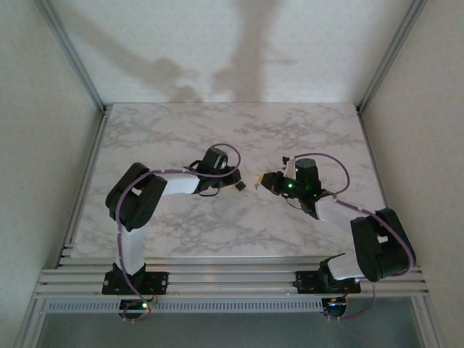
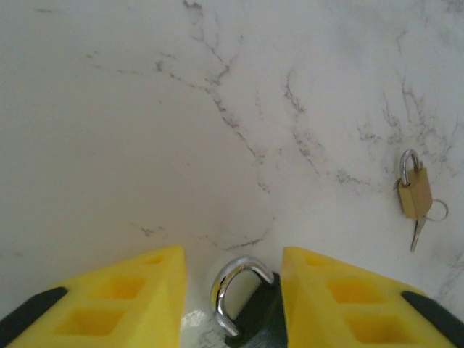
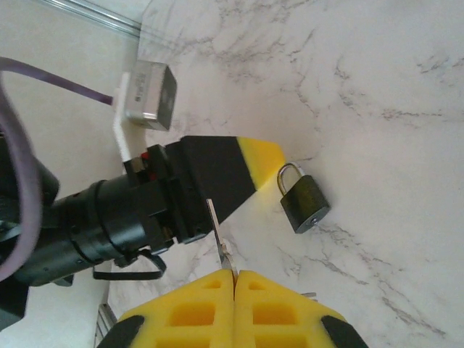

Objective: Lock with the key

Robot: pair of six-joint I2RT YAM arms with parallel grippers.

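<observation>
The right gripper (image 3: pixel 234 277) is clenched on the key (image 3: pixel 216 230), whose thin blade sticks out near the black padlock (image 3: pixel 304 197). That padlock lies on the desk (image 3: pixel 377 65) between the released, spread fingers of the left gripper (image 2: pixel 232 255). A brass padlock (image 2: pixel 414 190) lies apart from it.

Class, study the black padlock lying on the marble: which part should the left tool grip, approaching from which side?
Probably the black padlock by its body, across the narrow side edges, from above: it lies flat, exposing them, and the shackle and keyhole end stay free.
</observation>
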